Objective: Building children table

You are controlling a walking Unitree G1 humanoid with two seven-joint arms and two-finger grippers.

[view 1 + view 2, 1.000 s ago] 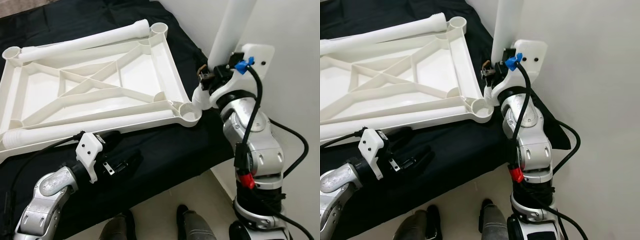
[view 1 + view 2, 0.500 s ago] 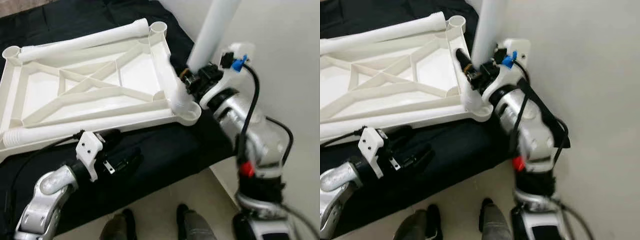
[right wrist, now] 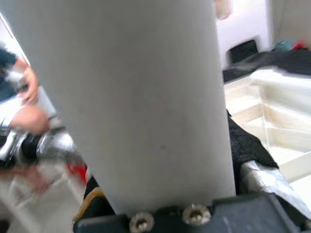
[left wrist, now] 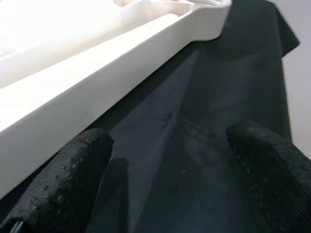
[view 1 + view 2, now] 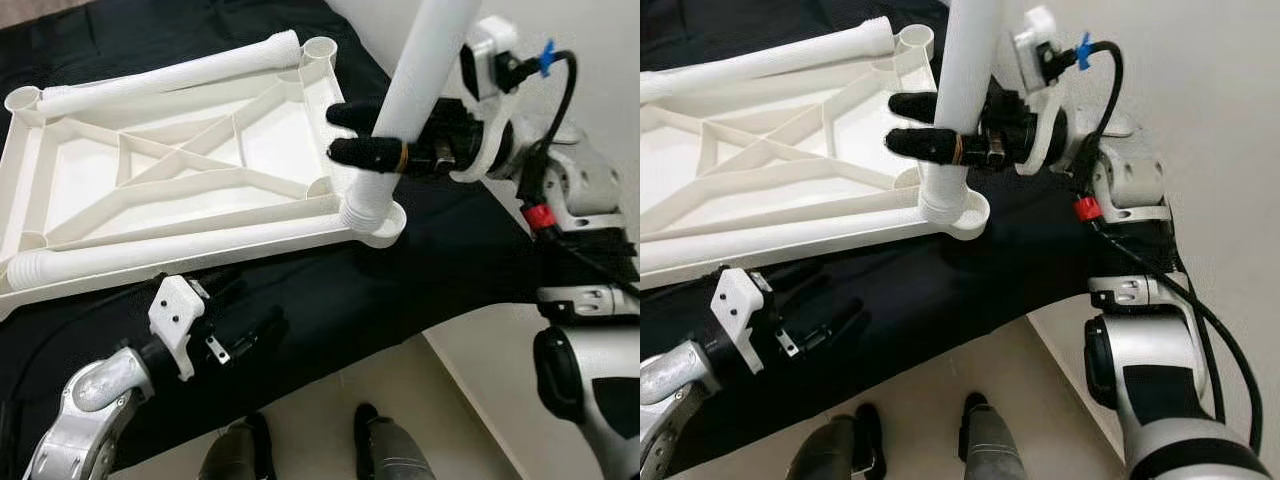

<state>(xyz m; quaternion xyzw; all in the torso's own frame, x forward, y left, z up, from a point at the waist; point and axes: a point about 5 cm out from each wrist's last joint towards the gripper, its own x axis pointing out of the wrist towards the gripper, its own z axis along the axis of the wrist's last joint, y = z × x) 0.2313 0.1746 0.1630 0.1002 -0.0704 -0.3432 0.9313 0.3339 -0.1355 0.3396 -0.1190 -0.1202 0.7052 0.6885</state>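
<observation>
White plastic table leg (image 5: 420, 75) is held upright with its ribbed end just over the near-right corner socket (image 5: 378, 222) of the upturned tabletop (image 5: 180, 180), which lies on a black cloth (image 5: 330, 300). The right gripper (image 5: 375, 135) pinches the leg just above the socket, one finger on each side. Two more legs (image 5: 170, 78) lie along the frame's far and near edges. Nearer, the left gripper (image 4: 165, 184) rests on the cloth (fingers spread, holding nothing) beside the tabletop's near edge.

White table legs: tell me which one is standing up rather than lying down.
The leg gripped by the right gripper is held upright just over the tabletop's near right corner socket; the other two legs lie flat along its edges.
</observation>
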